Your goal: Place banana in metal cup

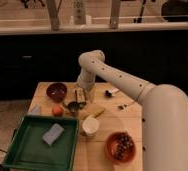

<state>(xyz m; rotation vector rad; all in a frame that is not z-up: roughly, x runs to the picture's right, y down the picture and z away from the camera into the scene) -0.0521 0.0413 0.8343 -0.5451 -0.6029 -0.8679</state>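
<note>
Approach is judged the step in hand — the gripper point(80, 96) is held at one o'clock of the metal cup point(73, 106); whether it is open or closed cannot be told. The banana point(98, 112) is seen lying on the table point(110, 122) at three o'clock of that cup. A shift toward four o'clock — then a grasp — is called for.

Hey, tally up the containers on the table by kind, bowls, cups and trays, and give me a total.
Bowls: 2, the dark red bowl and the orange bowl
Cups: 2, the metal cup and the white cup
Trays: 1, the green tray
Total: 5
The end effector hangs just behind the metal cup.
</note>
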